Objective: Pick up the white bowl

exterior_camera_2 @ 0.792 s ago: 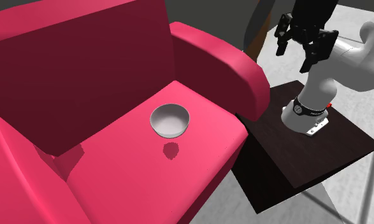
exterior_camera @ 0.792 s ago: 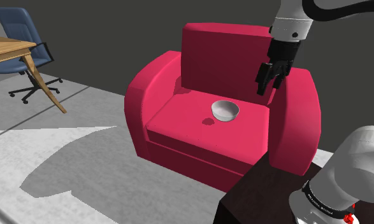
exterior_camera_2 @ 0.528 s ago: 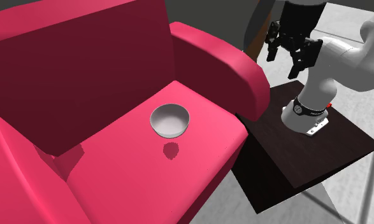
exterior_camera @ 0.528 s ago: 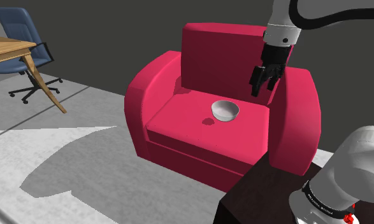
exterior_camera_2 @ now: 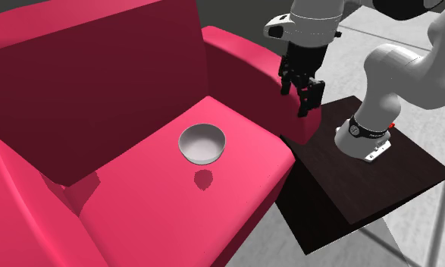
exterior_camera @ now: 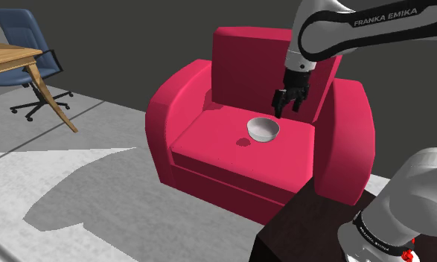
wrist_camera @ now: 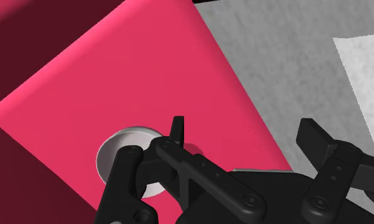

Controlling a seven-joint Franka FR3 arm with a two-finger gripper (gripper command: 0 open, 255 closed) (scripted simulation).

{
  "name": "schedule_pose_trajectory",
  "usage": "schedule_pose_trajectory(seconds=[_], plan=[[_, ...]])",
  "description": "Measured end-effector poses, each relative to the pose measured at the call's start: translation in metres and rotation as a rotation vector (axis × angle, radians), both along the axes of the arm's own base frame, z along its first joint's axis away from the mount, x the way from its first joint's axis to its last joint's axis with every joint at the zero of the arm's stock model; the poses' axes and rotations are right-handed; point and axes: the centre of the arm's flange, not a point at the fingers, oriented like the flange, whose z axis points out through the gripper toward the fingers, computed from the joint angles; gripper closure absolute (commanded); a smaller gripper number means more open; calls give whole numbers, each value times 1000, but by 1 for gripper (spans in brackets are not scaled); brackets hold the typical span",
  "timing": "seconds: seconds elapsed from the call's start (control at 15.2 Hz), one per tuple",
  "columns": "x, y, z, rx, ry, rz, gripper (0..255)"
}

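A white bowl (exterior_camera: pixel 263 129) (exterior_camera_2: pixel 202 144) stands upright on the seat of a red armchair (exterior_camera: pixel 181 104) (exterior_camera_2: pixel 236 197), and it holds nothing. My black gripper (exterior_camera: pixel 285 109) (exterior_camera_2: pixel 295 102) hangs open in the air. It is above the seat and a little to the shoulder view's right of the bowl, near the armrest, touching nothing. In the wrist view the gripper (wrist_camera: pixel 243 127) has its fingers wide apart. The bowl (wrist_camera: pixel 118 149) lies beyond the hand on the red seat cushion (wrist_camera: pixel 134 76), partly hidden behind one finger.
The armchair's backrest (exterior_camera: pixel 257 63) and tall armrest (exterior_camera: pixel 347 126) rise close to the arm. A dark stand (exterior_camera_2: pixel 365 182) carries the robot base (exterior_camera_2: pixel 372 133). A blue office chair (exterior_camera: pixel 27 52) and a wooden table (exterior_camera: pixel 16 59) stand far to the shoulder view's left on grey floor.
The arm has swung down and towards the shoulder view's left, bringing the open gripper from above the armrest to just over the seat beside the bowl. The bowl has not moved.
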Motion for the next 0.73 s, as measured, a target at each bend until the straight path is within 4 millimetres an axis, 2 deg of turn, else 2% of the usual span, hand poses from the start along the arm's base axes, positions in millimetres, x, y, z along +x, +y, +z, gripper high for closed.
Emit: schedule_pose_trajectory(seconds=[0.46,0.73], plan=[[64,-17,-62,-12,-3,-29,0],[102,-36,-97,-19,-6,-46,0]])
